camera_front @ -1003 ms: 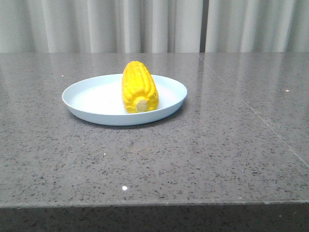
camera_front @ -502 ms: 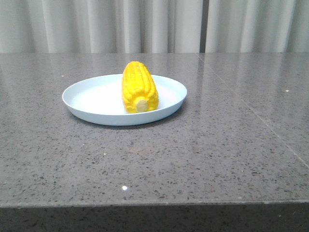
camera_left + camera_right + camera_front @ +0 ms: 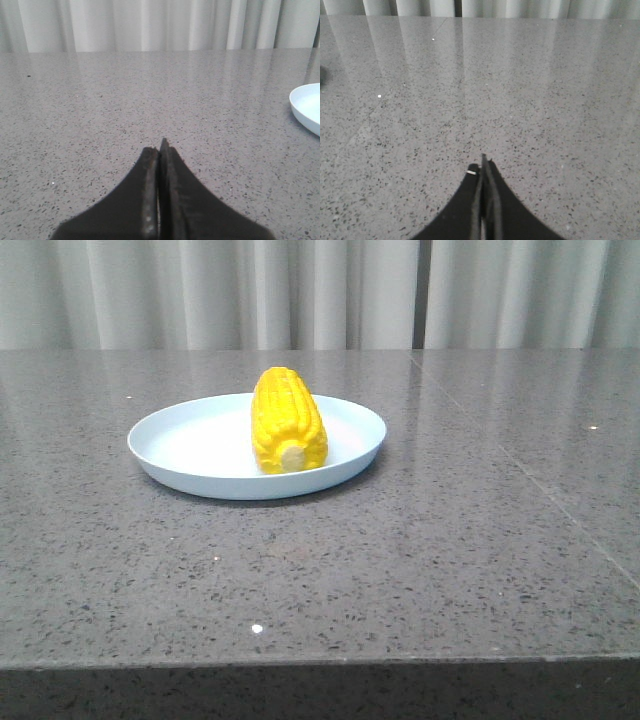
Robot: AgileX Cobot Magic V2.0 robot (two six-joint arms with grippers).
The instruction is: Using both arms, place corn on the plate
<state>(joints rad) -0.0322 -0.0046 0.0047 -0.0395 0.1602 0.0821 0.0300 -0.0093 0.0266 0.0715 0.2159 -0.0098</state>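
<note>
Bright yellow toy corn cob [image 3: 288,421] lying inside pale blue round plastic plate [image 3: 190,445] — looks done. Left gripper [image 3: 160,150] and right gripper [image 3: 483,167] both pinched together (empty). Could roll if bumped.

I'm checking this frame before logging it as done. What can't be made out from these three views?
- The corn's far end: front view, hidden behind its own body.
- Most of the plate: left wrist view, cut off by the picture's edge; no corn shows there.
- Left gripper and right gripper: absent from the front view; wrist views show only closed fingertips, their bodies cut off.
</note>
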